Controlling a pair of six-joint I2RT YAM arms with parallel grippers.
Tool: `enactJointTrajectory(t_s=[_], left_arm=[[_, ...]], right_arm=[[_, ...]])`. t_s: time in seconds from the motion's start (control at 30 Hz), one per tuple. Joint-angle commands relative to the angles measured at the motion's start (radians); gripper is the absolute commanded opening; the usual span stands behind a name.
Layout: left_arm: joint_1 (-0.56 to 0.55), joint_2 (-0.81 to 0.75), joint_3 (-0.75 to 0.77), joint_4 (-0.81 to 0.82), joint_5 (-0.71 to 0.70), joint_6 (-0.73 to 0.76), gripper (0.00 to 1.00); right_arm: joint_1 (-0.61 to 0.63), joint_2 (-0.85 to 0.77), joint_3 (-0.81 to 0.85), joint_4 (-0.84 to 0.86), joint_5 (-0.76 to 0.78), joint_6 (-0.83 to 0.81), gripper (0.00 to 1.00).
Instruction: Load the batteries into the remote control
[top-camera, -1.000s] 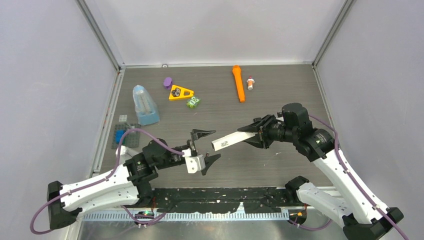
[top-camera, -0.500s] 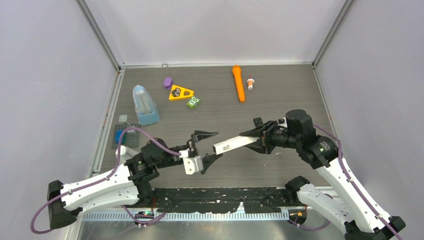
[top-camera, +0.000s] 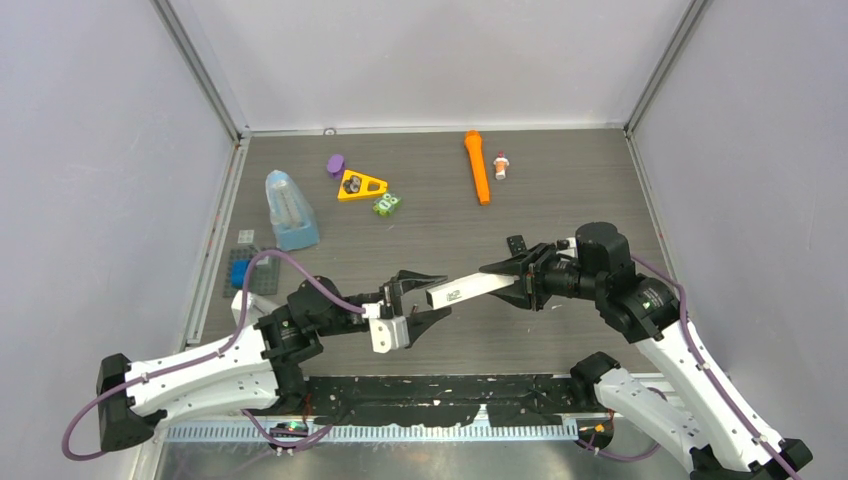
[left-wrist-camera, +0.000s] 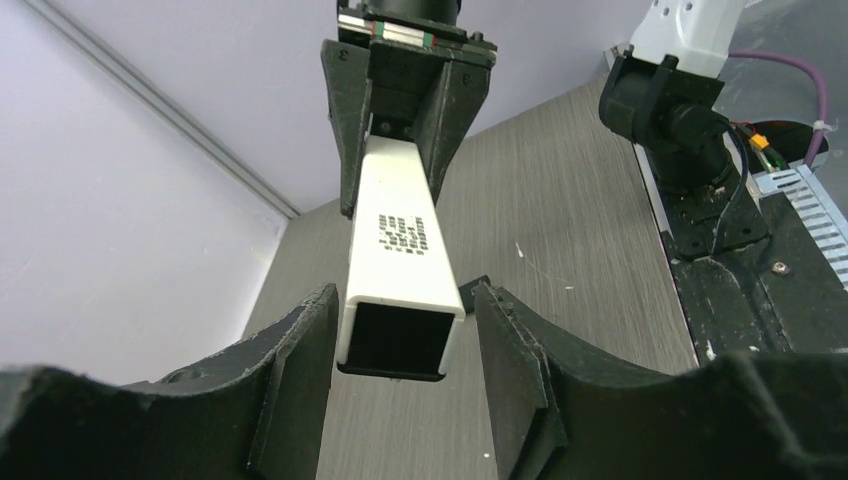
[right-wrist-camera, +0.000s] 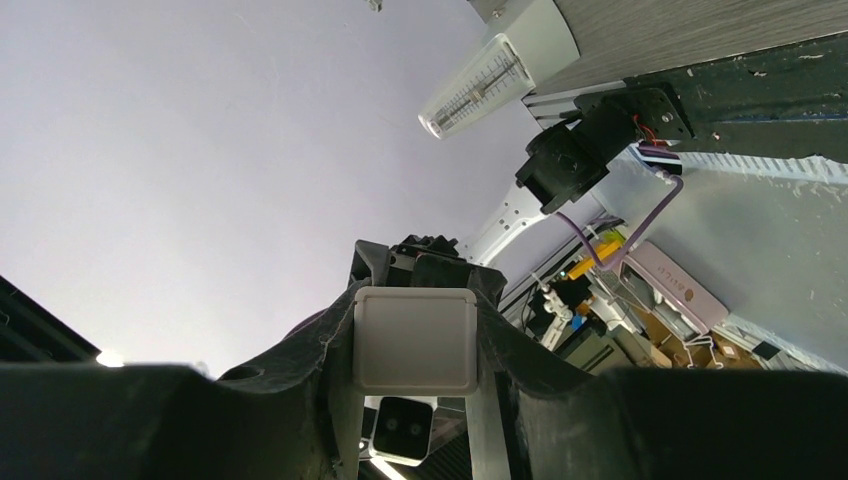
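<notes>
- From above, the right gripper (top-camera: 498, 283) is pinching the far end of the remote control (top-camera: 468, 288) and holding it in the air over the middle of the table (top-camera: 560, 200). Its open end is pointing left, between the fingers of the left gripper (top-camera: 443, 297).
- I am not managing to pick out the batteries among the small things at the far side, so nothing is looking ready to go in.
- Once both arms are on one stiff bar, any pull or twist from either arm could be working the remote out of the other's hold.
- In the left wrist view, the left gripper (left-wrist-camera: 405, 300) is standing spread on either side of the remote's (left-wrist-camera: 395, 250) hollow near end, with only slivers of gap showing.
- If those fingers are coming together off-centre, one will be touching first and levering the bar sideways inside the right gripper (left-wrist-camera: 393, 190).
- A bite this close to the open mouth could also be covering the hole the batteries need.
- In the right wrist view, the right gripper (right-wrist-camera: 415, 335) is clamping the remote's (right-wrist-camera: 415, 340) closed white end squarely.
- If it lets go before the left hold is firm, the bar will be dropping to the table.
</notes>
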Motion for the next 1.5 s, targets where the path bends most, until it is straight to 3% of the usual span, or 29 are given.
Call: enactJointTrajectory(t_s=[0.0, 0.17, 0.3, 0.5, 0.87, 0.93, 1.0, 1.07, 1.1, 1.13, 1.17, 1.3, 1.33, 1.4, 1.47], left_arm=[[-0.01, 0.006, 0.064, 0.099, 0.019, -0.012, 0.54], [-0.025, 0.029, 0.07, 0.117, 0.008, 0.01, 0.54], [-0.028, 0.043, 0.073, 0.098, 0.004, 0.027, 0.47], [-0.035, 0.049, 0.071, 0.087, -0.007, 0.043, 0.5], [-0.039, 0.051, 0.066, 0.104, -0.011, 0.055, 0.41], [-0.038, 0.052, 0.064, 0.104, -0.012, 0.056, 0.37], [-0.038, 0.051, 0.065, 0.107, -0.017, 0.057, 0.26], [-0.041, 0.05, 0.063, 0.111, -0.03, 0.056, 0.12], [-0.041, 0.047, 0.063, 0.113, -0.048, 0.045, 0.04], [-0.04, 0.042, 0.062, 0.114, -0.07, 0.031, 0.0], [-0.041, 0.038, 0.063, 0.11, -0.092, 0.013, 0.0], [-0.04, 0.006, 0.056, 0.09, -0.212, -0.124, 0.0], [-0.04, -0.005, 0.056, 0.084, -0.242, -0.164, 0.0], [-0.04, -0.034, 0.065, 0.063, -0.31, -0.312, 0.0], [-0.041, -0.055, 0.095, -0.008, -0.421, -0.464, 0.0]], right_arm=[[0.004, -0.017, -0.004, 0.063, -0.029, 0.033, 0.05], [0.003, -0.014, 0.004, 0.074, -0.023, 0.029, 0.05], [0.004, -0.015, 0.008, 0.075, -0.026, 0.032, 0.05], [0.004, -0.015, 0.013, 0.081, -0.027, 0.037, 0.05], [0.005, -0.026, 0.003, 0.108, -0.034, 0.063, 0.05], [0.004, -0.029, 0.003, 0.114, -0.036, 0.068, 0.05], [0.004, -0.029, 0.003, 0.123, -0.037, 0.065, 0.05], [0.004, -0.03, 0.004, 0.161, -0.023, 0.026, 0.15], [0.004, -0.03, 0.01, 0.172, -0.006, -0.017, 0.28], [0.005, -0.034, 0.013, 0.175, 0.003, -0.038, 0.34], [0.004, -0.038, 0.014, 0.182, 0.026, -0.087, 0.47], [0.003, -0.078, -0.02, 0.195, 0.09, -0.238, 0.72], [0.004, -0.089, -0.025, 0.197, 0.1, -0.265, 0.82], [0.004, -0.108, -0.041, 0.216, 0.12, -0.399, 0.95], [0.004, -0.132, -0.061, 0.231, 0.136, -0.492, 0.99]])
